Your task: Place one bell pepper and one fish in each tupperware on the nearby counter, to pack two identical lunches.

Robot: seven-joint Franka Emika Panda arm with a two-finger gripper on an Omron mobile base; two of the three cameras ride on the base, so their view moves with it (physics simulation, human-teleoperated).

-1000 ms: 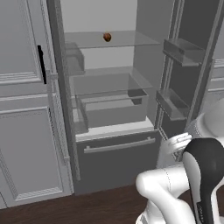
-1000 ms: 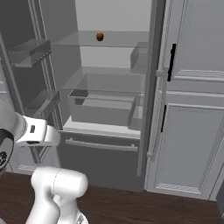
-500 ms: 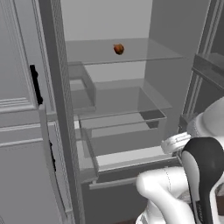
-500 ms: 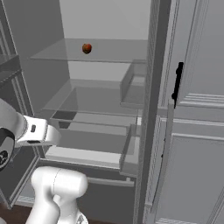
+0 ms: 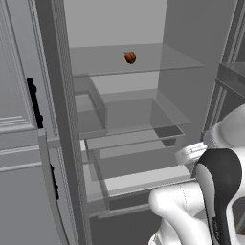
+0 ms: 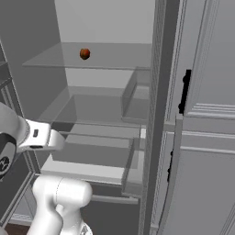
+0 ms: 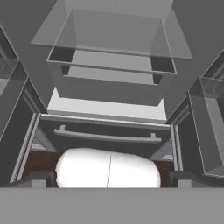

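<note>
One bell pepper (image 5: 129,57), dark red with a brownish top, sits alone on the upper glass shelf (image 5: 162,62) of the open fridge; it also shows at the upper left in the right base view (image 6: 84,53). My gripper (image 7: 111,181) is open, its two dark tips standing wide apart at the bottom of the hand view with nothing between them. It hangs low in front of the fridge, well below the pepper and aimed at the clear drawer. The fish, the tupperware and the counter are out of view.
One clear fridge drawer stands under the lower shelf, pushed in. A freezer drawer with a bar handle (image 7: 107,137) lies below it. Door bins (image 7: 210,127) flank the opening. Grey cabinets with black handles (image 6: 185,92) stand beside the fridge.
The whole picture has grown and shifted: the base has driven closer to the open fridge. The pepper has stayed on its shelf and the gripper has stayed open.
</note>
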